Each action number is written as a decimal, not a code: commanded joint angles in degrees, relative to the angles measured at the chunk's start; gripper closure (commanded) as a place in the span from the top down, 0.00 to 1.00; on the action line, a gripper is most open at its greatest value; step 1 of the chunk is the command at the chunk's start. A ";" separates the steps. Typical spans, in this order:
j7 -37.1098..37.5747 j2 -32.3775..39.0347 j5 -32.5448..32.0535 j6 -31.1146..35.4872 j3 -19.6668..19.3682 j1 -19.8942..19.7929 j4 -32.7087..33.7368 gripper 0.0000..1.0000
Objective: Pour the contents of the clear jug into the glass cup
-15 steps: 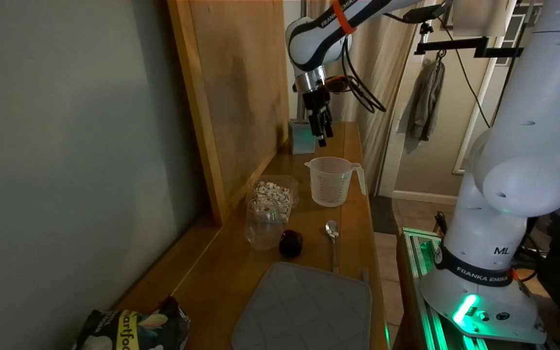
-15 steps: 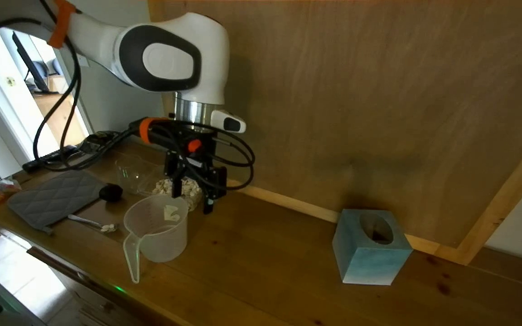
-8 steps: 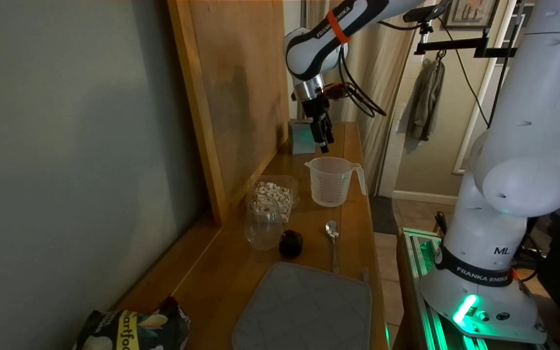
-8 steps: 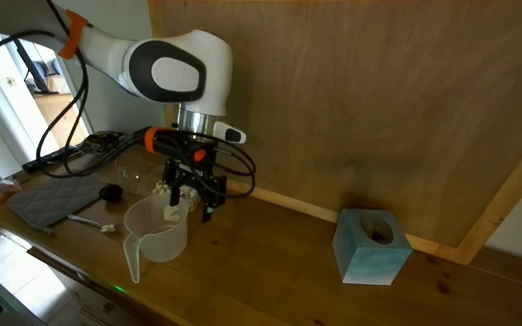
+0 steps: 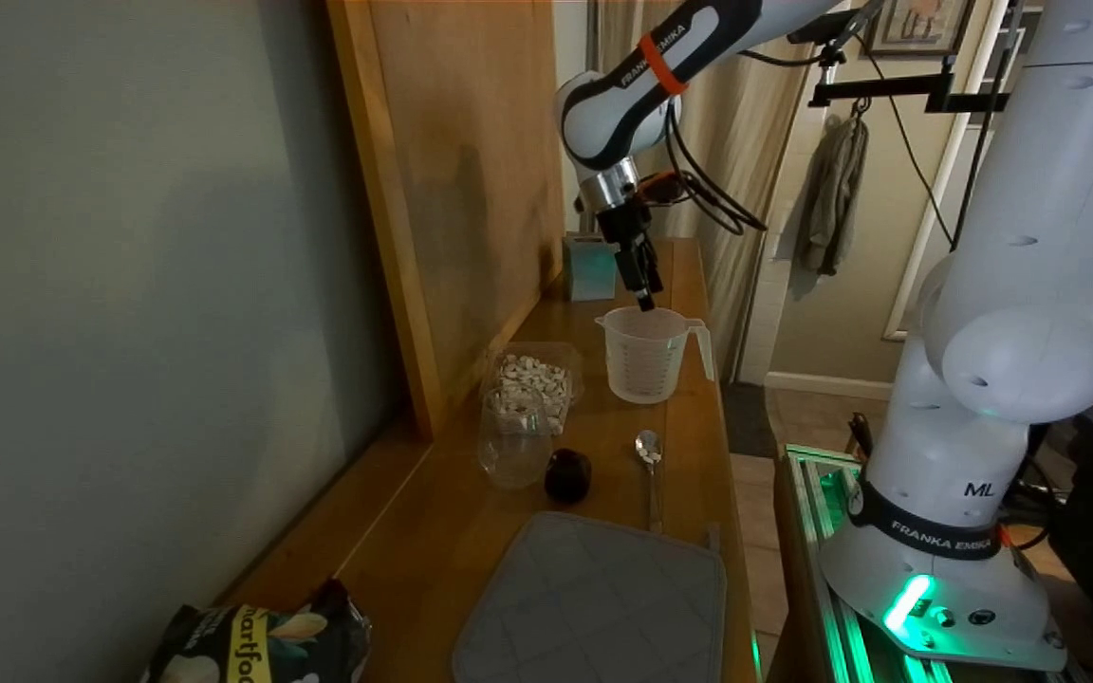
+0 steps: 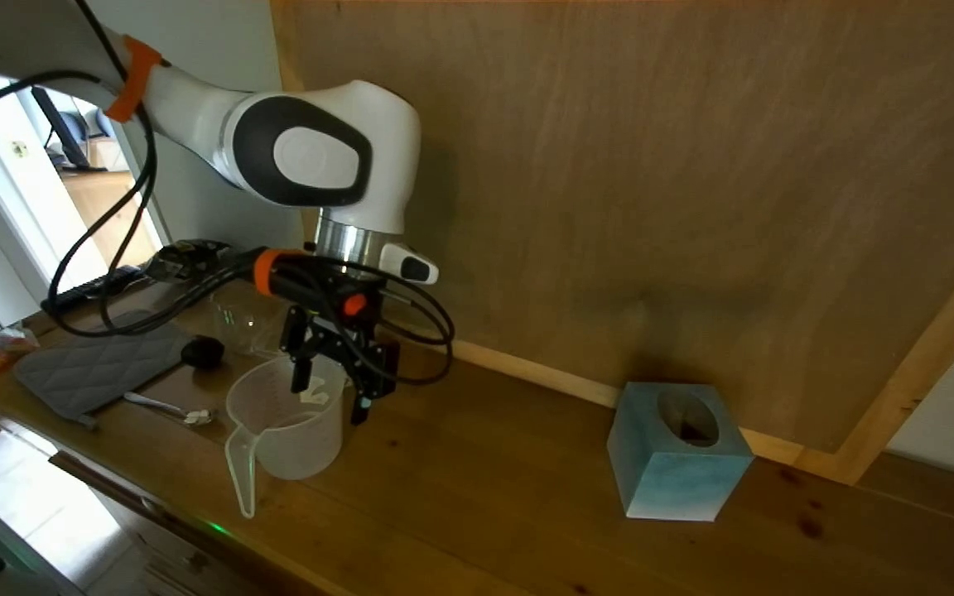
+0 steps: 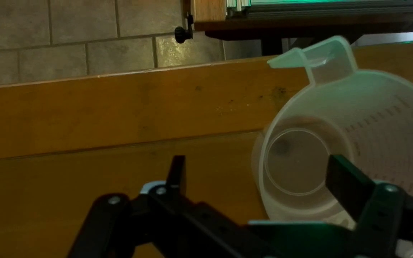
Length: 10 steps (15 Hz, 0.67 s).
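Observation:
The clear jug (image 5: 646, 365) stands upright on the wooden counter, its handle toward the front edge. It also shows in an exterior view (image 6: 299, 451), with a whitish patch at its wall, and in the wrist view (image 7: 378, 114). My gripper (image 5: 651, 294) is open and points down at the jug's rim. In the wrist view my gripper (image 7: 257, 157) has one finger over the jug's mouth and the other outside, over the counter. Nothing is between the fingers but the near rim below. The glass cup (image 5: 515, 451) stands upright nearer the wall, partly hidden by the arm in an exterior view (image 6: 237, 323).
A clear container (image 5: 561, 359) of whitish pieces stands behind the cup. A dark round object (image 5: 567, 476), a spoon (image 5: 653, 479) and a grey pot holder (image 5: 594, 598) lie nearby. A snack bag (image 5: 257, 645) is at the near end. A tissue box (image 6: 680, 463) stands by the wooden panel (image 6: 651, 207).
My gripper has moved down and over toward the jug, so that one finger is now above the jug's mouth. It stays open. The jug and cup have not moved.

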 commanded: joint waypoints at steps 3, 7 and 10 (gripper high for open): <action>-0.73 0.02 -0.40 2.67 0.52 -0.62 -2.11 1.00; -0.86 0.02 -0.10 4.16 0.66 -0.55 -2.75 0.59; -0.90 -0.01 -0.07 4.86 0.78 -0.51 -2.96 0.36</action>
